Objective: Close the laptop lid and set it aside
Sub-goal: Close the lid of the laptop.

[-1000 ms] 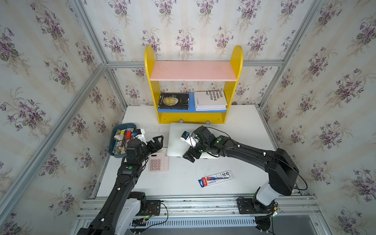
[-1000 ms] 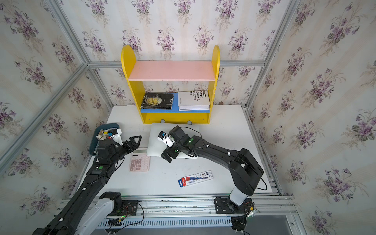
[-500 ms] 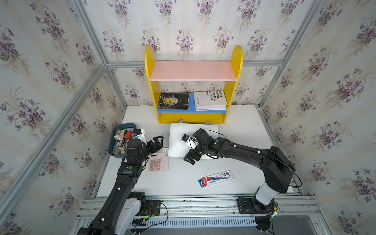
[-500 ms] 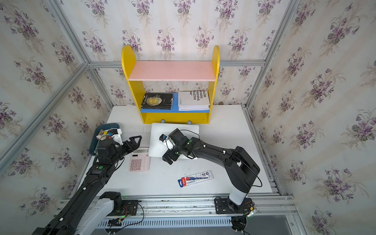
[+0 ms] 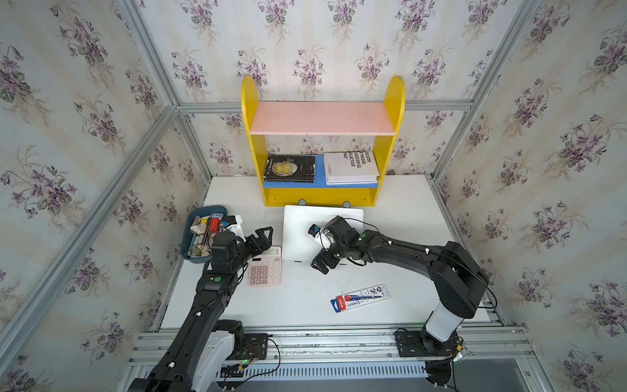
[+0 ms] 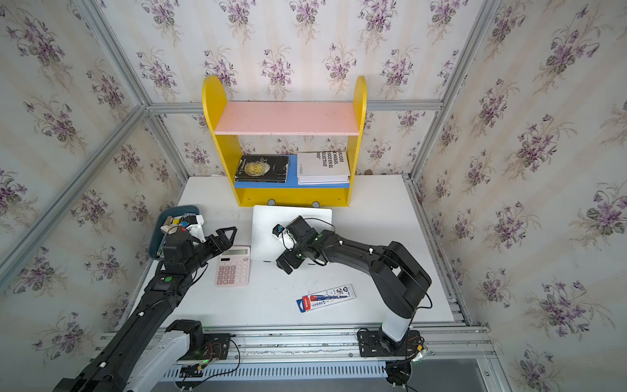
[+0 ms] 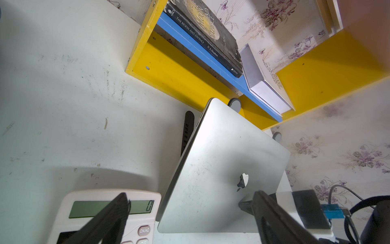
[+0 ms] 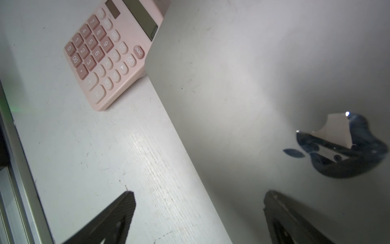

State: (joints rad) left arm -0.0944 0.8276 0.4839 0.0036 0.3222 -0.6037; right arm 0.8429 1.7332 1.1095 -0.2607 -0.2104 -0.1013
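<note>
The laptop point(image 5: 298, 234) point(image 6: 266, 234) lies shut in front of the yellow shelf, propped on a black stand point(image 7: 188, 126). Its silver laptop lid point(image 7: 221, 156) point(image 8: 242, 74) faces up, with the apple logo point(image 7: 243, 179) showing. My right gripper point(image 5: 324, 261) point(image 6: 288, 263) point(image 8: 199, 195) is open and straddles the lid's front edge: one finger is over the lid, the other over the table, and nothing is held. My left gripper point(image 5: 266, 237) point(image 6: 227, 236) point(image 7: 191, 196) is open and empty, hanging above the pink calculator's display, just left of the laptop.
A pink calculator point(image 5: 264, 271) point(image 8: 103, 55) lies against the laptop's left front corner. A blue bin point(image 5: 190, 237) of stationery stands at the left table edge. A packaged pen point(image 5: 359, 298) lies near the front. The shelf point(image 5: 322, 198) behind the laptop holds two books.
My right gripper has slid a little toward the lid's front edge and its arm has drawn in slightly. The left arm looks unchanged, but the laptop's lid has come down a little.
</note>
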